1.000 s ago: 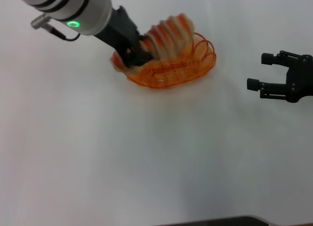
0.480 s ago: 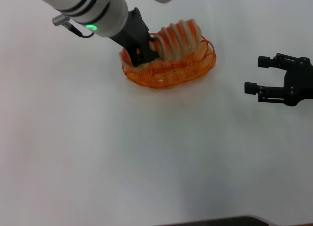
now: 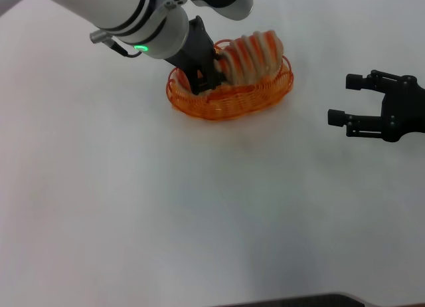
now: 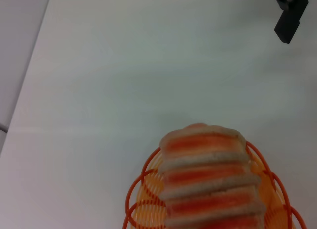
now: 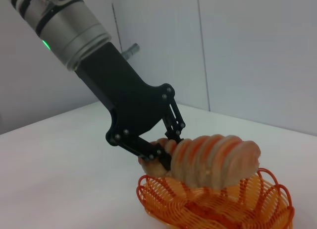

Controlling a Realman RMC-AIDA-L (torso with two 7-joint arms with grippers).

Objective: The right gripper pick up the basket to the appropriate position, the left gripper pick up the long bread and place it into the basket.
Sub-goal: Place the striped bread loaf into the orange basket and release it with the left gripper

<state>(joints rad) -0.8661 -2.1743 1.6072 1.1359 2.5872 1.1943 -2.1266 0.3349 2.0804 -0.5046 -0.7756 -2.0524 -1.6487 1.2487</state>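
Orange-striped and pale tan, the long bread (image 3: 251,53) is held tilted over the basket (image 3: 229,98), its far end raised above the rim. The left gripper (image 3: 211,73) clamps the loaf's lower end above the basket. The right gripper (image 3: 348,100) hovers well apart to the right above the white table (image 3: 199,207), fingers spread and empty.

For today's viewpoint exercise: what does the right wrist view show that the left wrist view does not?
Only the right wrist view shows the black left end effector clamped on the striped tan long bread. Only the left wrist view shows part of the black right end effector, far off. Both show the bread over the orange wire basket on the white table.
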